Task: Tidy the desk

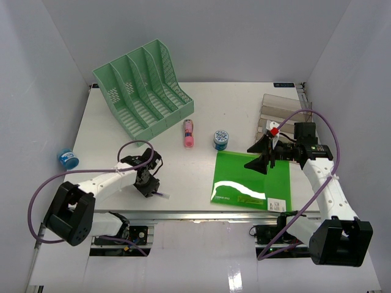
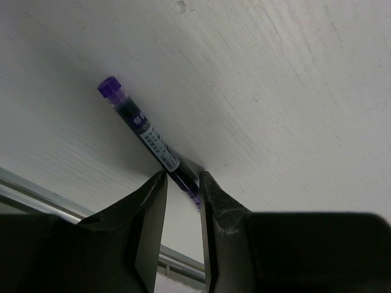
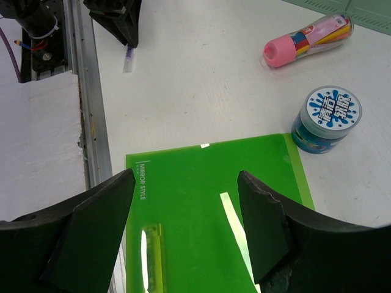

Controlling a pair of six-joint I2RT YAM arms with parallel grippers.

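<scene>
The purple pen (image 2: pixel 144 132) lies flat on the desk (image 1: pixel 208 116), close to the front edge on the left side. Its long way runs on a slant, straight out from the left gripper (image 2: pixel 182 183), with the purple cap at the far end. The gripper's two fingers (image 2: pixel 149 204) are closing around the pen's near end, so the left arm is the near one. The right gripper (image 1: pixel 263 154) is well apart from the pen. It is wide open over the green folder (image 1: pixel 244 183).

Bright, soft shadows on the desk (image 1: pixel 214 110), glare on green folder (image 1: pixel 252 177)
</scene>
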